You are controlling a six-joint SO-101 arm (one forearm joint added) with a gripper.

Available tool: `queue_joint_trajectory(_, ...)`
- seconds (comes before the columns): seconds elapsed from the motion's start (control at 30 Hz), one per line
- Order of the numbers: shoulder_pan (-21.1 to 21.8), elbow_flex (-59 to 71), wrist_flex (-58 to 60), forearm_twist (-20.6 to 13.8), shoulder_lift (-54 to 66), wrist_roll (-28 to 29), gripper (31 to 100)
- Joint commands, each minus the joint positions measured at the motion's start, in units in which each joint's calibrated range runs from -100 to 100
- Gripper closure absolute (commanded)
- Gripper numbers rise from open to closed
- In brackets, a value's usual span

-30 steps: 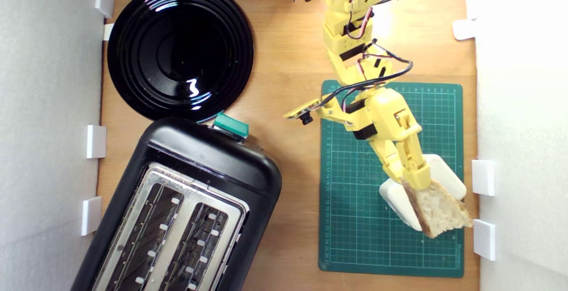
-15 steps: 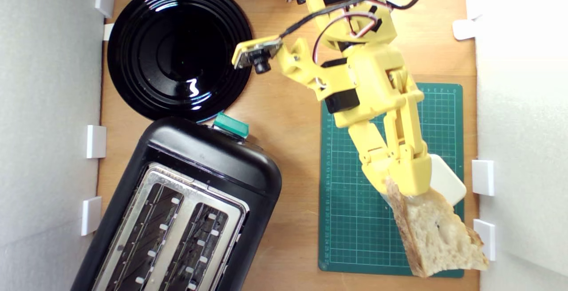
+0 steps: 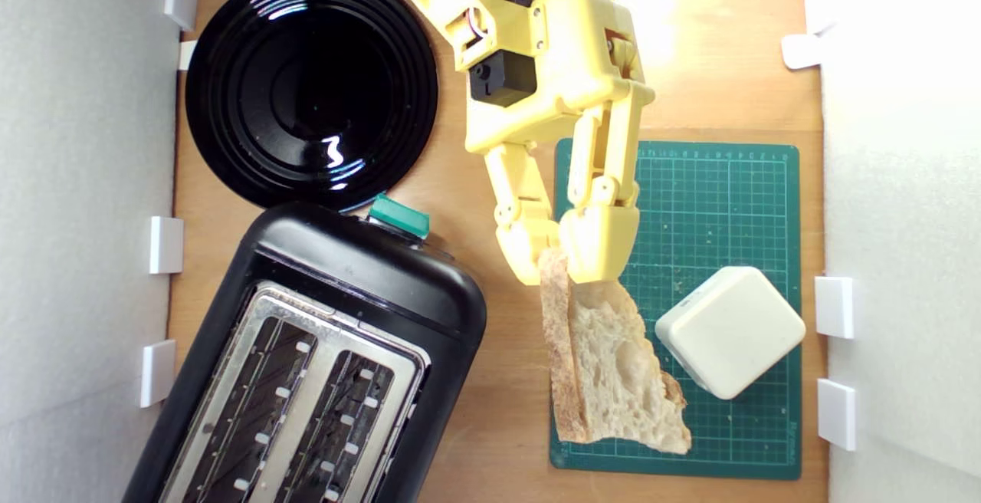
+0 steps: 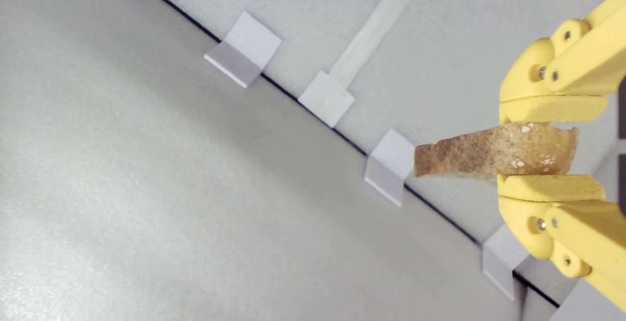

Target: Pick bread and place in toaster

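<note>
Bread (image 3: 605,365): wedge slice, pale holey crumb, brown crust. You have it pinched at its narrow end, hanging clear of the surface, over the edge of the green cutting mat (image 3: 713,181) nearest the toaster (image 3: 322,357). In the wrist view it shows crust-edge on (image 4: 494,157), squeezed between the two yellow pads (image 4: 550,186).

Gripper (image 3: 569,261): clamped on the bread, jaws closed against both faces of the slice.

Toaster: black body, silver top, two open slots (image 3: 268,403), teal lever (image 3: 398,217). It lies to the exterior view's left of the bread, near but apart. Its slots run diagonally; the slice's long axis points away from the gripper and looks to sit at an angle to the slots. You would likely need to carry the slice over and turn it into line before lowering.

Cream block (image 3: 730,332): on the mat, beyond the bread from the toaster.

Black plate (image 3: 310,89): just beside the toaster's lever end.
</note>
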State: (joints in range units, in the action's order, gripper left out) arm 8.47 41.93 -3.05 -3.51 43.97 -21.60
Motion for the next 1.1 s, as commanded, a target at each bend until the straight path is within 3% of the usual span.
queue_joint_trajectory(0.0,-0.73,-9.84,-7.61,0.34,2.37,-2.96,70.8)
queue_joint_trajectory(0.63,-10.72,-45.61,-42.43,-0.03,-8.28,-19.18,70.8)
queue_joint_trajectory(0.87,-15.64,-45.79,-44.3,-1.02,-8.28,-24.83,70.7)
queue_joint_trajectory(1.07,-15.64,-45.34,-44.22,-10.18,-8.7,-25.03,70.7)
